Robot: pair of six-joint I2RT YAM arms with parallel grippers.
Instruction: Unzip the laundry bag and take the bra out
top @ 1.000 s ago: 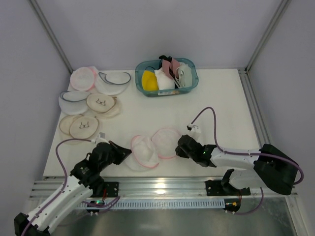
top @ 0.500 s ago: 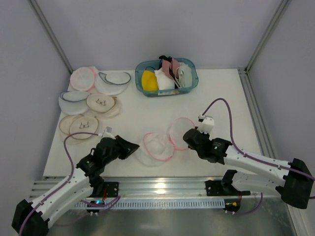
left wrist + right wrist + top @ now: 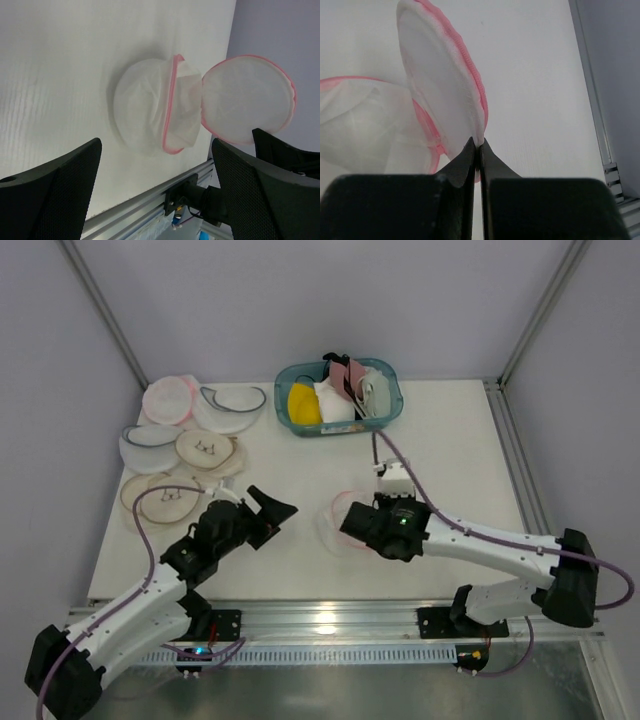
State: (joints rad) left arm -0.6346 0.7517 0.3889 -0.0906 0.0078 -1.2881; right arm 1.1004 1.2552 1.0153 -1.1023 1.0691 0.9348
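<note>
White table (image 3: 470, 460), grey walls on three sides. Near front edge, about centre: bag (image 3: 145, 117), unzipped, pink zip rim gaping. Lower half flat on table; upper half standing on edge beside it, tilted, joined to lower half at one side only. Right hand (image 3: 479, 146) clamped tight on pink rim of upright half, fingers pressed together with rim pinched between. From above, bag partly hidden under right hand. Left hand (image 3: 276, 502) just left of bag, clear of it, fingers spread wide, nothing between them. Pale folded fabric visible inside lower half; bra or mesh lining, cannot tell. At back of table: teal basket (image 3: 330, 428) holding yellow, white and mauve items. Back left: cluster of round pouches (image 3: 205, 448), well apart from bag.
</note>
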